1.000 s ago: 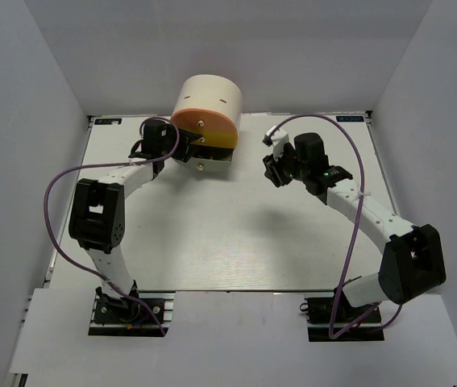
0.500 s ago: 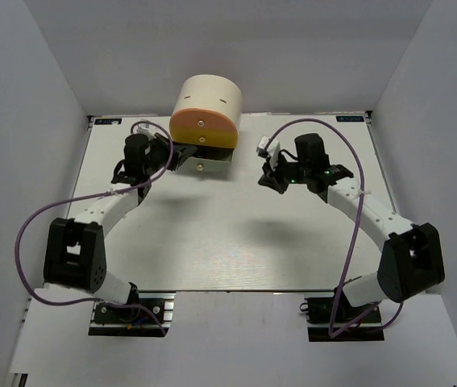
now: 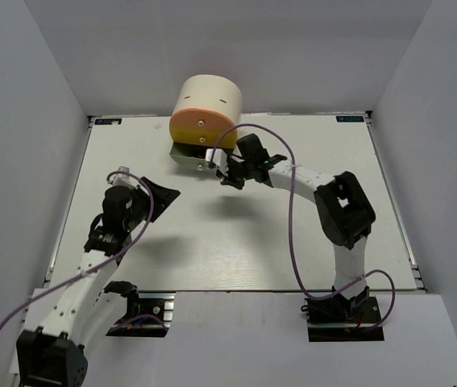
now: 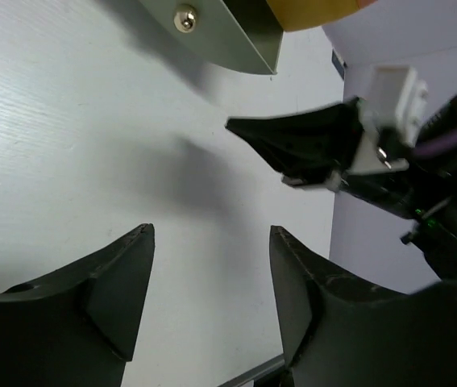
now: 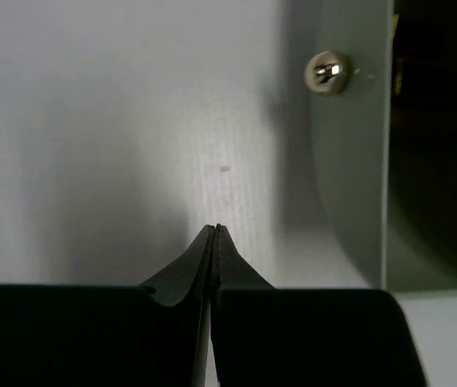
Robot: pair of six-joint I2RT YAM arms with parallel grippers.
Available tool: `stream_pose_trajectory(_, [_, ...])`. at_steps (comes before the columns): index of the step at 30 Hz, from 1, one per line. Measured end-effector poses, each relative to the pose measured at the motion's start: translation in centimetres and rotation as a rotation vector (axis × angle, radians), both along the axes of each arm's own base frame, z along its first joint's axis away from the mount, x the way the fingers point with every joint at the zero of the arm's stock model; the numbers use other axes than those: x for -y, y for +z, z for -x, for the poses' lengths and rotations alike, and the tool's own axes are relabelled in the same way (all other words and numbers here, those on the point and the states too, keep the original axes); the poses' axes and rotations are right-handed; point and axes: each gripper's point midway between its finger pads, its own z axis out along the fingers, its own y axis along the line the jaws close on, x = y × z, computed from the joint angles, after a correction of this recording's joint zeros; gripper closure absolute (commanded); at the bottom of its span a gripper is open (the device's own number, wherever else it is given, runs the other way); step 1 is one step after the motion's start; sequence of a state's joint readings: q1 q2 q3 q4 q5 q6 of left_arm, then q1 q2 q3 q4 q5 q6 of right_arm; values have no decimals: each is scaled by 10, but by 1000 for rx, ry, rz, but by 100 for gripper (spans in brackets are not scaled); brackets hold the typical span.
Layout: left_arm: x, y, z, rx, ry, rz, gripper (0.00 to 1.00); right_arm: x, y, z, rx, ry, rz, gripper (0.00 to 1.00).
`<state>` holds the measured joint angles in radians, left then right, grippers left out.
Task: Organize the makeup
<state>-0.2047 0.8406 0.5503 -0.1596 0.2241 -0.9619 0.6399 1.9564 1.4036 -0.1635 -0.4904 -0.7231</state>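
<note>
Makeup cannot be made out in any view. At left, the left gripper [image 3: 166,196] is held over the table [image 3: 236,242], its jaws spread wide with nothing between them. Further right, a grey drawer [image 3: 189,156] is seen pulled out beneath the cream box [image 3: 208,98]. Just beside the drawer, the right gripper [image 3: 226,175] is pressed fully closed and empty.

So the desk [image 3: 236,234] is just a plain white panel with a faint grain to it. Sitting on it at the far edge, roughly centre, is a cream half-round box [image 3: 206,101] with orange-yellow drawer fronts. Its bottom grey drawer [image 3: 186,153] sticks out low over the desk, small metal knob [image 3: 202,166] on the front.
</note>
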Motion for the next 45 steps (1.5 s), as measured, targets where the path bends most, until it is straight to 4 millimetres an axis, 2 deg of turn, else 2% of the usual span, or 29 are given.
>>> stream_pose_trajectory(6, [-26, 3, 31, 32, 114, -19, 26, -35, -13, -50, 162, -140, 31, 100])
stream_pose_trajectory(14, [-44, -16, 48, -47, 200, -62, 21, -52, -25, -95, 356, -318, 87, 100])
stream_pose_trajectory(20, [-50, -22, 52, -75, 230, -73, 20, -49, -30, -108, 418, -402, 118, 100])
stream_pose_trajectory(27, [-51, -24, 53, -84, 237, -75, 20, -45, -16, -129, 478, -475, 108, 100])
stream_pose_trajectory(33, [-52, -27, 55, -98, 244, -74, 19, -44, -10, -134, 490, -488, 99, 100])
stream_pose_trajectory(36, [-53, -25, 56, -93, 247, -71, 19, -47, -12, -132, 467, -455, 83, 100])
stream_pose_trajectory(37, [-53, -25, 57, -91, 247, -70, 19, -47, -16, -125, 439, -419, 78, 100])
stream_pose_trajectory(40, [-53, -22, 58, -81, 248, -67, 19, -40, -27, -83, 306, -278, 75, 98])
stream_pose_trajectory(42, [-53, -20, 57, -68, 247, -62, 18, -27, -20, -48, 218, -221, 56, 80])
stream_pose_trajectory(43, [-53, -18, 56, -58, 247, -60, 18, -22, -12, -31, 171, -199, 36, 60])
stream_pose_trajectory(45, [-52, -14, 54, -37, 243, -55, 18, -18, 16, -7, 82, -185, -31, 37])
